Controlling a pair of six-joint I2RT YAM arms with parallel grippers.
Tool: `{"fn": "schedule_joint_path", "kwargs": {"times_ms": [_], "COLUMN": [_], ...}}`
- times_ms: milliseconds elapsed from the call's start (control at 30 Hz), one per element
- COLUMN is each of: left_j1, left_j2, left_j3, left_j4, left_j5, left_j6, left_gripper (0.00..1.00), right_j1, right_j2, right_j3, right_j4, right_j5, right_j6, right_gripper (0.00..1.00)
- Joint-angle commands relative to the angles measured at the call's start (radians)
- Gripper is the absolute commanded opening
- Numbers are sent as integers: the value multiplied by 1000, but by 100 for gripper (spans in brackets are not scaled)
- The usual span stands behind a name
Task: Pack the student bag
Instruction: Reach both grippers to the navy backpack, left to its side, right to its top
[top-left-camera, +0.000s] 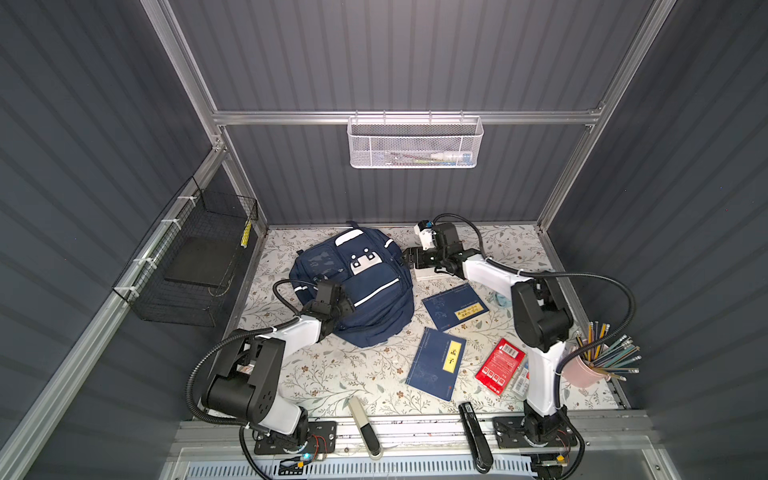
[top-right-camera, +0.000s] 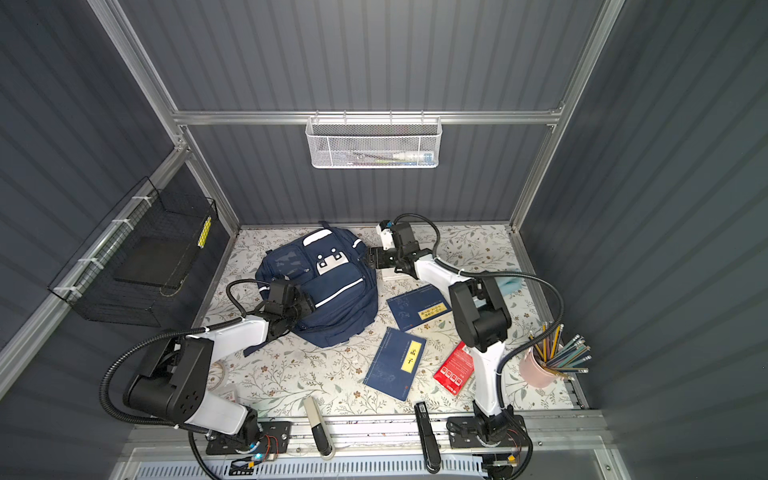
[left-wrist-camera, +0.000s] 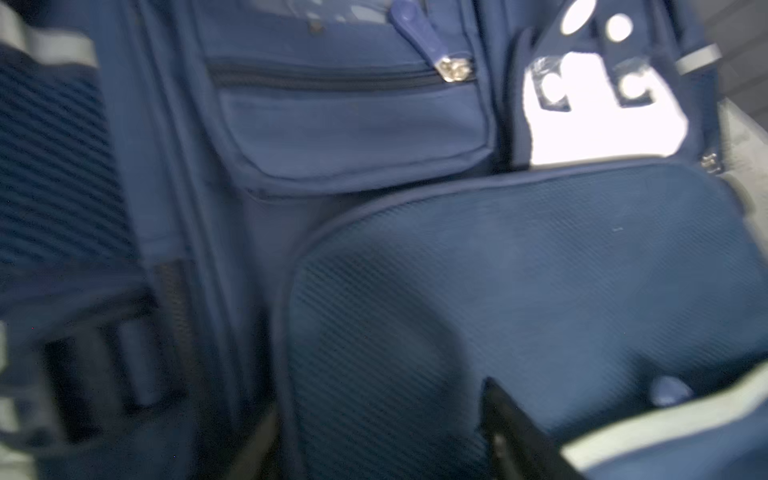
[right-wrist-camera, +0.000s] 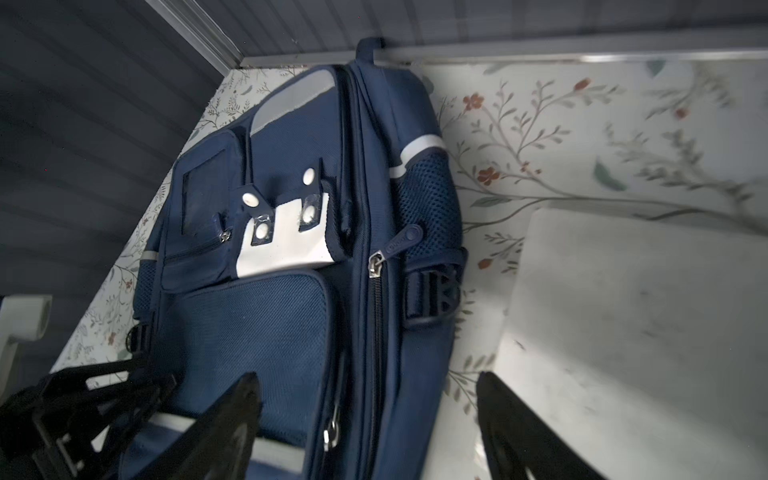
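The large navy-blue fabric student bag (top-left-camera: 374, 286) with white stripes lies flat, front face up, on the floral-patterned table (top-left-camera: 332, 382). It sits close to the back edge and left of the middle, with its carry handle pointing at the back wall. Its white patch with two dark buttons (top-right-camera: 330, 264) faces up in both top views.

The left arm reaches in from the front-left corner, and the left end effector (top-left-camera: 348, 304) sits over the bag's lower left flank, by the striped side pocket. In the left wrist view one black finger (left-wrist-camera: 519, 432) lies low against the ribbed front pocket (left-wrist-camera: 519, 270). That picture is blurred and the other finger shows only faintly at the bottom edge, so I cannot tell how wide this end effector stands or whether it has any fabric.

The right end effector (top-left-camera: 406, 257) comes in at the bag's upper right side. The right wrist view shows its two black fingers (right-wrist-camera: 232, 415) spread wide with nothing gripped. One is over the bag's front and the other over a flat white slab (right-wrist-camera: 623, 332) just beside the bag, and the main zip with its silver-and-blue zip pull (right-wrist-camera: 397, 245) runs between them.

Across the right half of the table lie two dark-blue books with yellow labels (top-left-camera: 455, 308) (top-left-camera: 436, 365) and a red plastic packet (top-left-camera: 500, 365). A pink cup of pencils (top-left-camera: 586, 370) stands near the right edge. A long black bar-shaped object, possibly a stapler (top-left-camera: 473, 436), rests on the front edge.
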Motion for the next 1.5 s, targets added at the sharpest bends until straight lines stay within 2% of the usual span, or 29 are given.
{"fn": "schedule_joint_path", "kwargs": {"times_ms": [0, 33, 67, 167, 233, 300, 433, 667, 767, 800, 833, 900, 933, 1000, 1100, 1167, 1267, 1400, 1467], "left_j1": [15, 18, 22, 43, 60, 81, 127, 148, 160, 166, 168, 168, 166, 154, 94, 25, -71, -110, -108], "left_j2": [65, 79, 95, 122, 134, 158, 195, 289, 315, 310, 293, 238, 198, 112, -8, -46, -83, -83, -54], "left_j3": [30, 35, 41, 38, 38, 64, 132, 352, 442, 459, 466, 452, 435, 390, 321, 274, 138, -8, -11], "left_j4": [-63, -51, -46, -18, 6, -6, -18, -95, -135, -147, -159, -171, -181, -204, -257, -281, -208, -110, -123], "left_j5": [-26, -20, -15, 1, 12, 29, 49, 64, 56, 54, 46, 36, 29, 14, 11, 53, 118, 104, 72], "left_j6": [-4, 8, 13, 10, 16, 30, 70, 132, 144, 144, 139, 144, 144, 142, 114, 66, -61, -152, -138], "left_gripper": [53, 44, 39, 39, 37, 31, 25, 27, 33, 38, 46, 66, 76, 85, 90, 90, 89, 82, 76], "right_j1": [-1, 1, 4, 10, 14, 22, 64, 168, 201, 195, 177, 117, 79, 18, -25, -36, -33, -28, -27], "right_j2": [100, 136, 162, 210, 205, 181, 58, -73, -108, -133, -156, -191, -197, -183, -101, -18, 91, 174, 209], "right_j3": [119, 160, 192, 244, 231, 197, 28, -149, -128, -134, -143, -157, -154, -125, -20, 65, 169, 282, 325], "right_j4": [-170, -195, -218, -260, -245, -240, -196, -169, -219, -216, -212, -201, -206, -238, -305, -333, -358, -399, -427], "right_j5": [-56, -68, -67, -74, -82, -97, -101, -164, -146, -109, -86, -67, -64, -51, 2, -34, -93, -74, -89], "right_j6": [18, 18, 18, 7, 13, 10, 6, -25, -94, -103, -107, -80, -62, -57, -75, -40, 9, 42, 49], "right_gripper": [70, 61, 52, 39, 16, 12, 10, 11, 19, 21, 28, 59, 65, 69, 72, 72, 75, 73, 65]}}
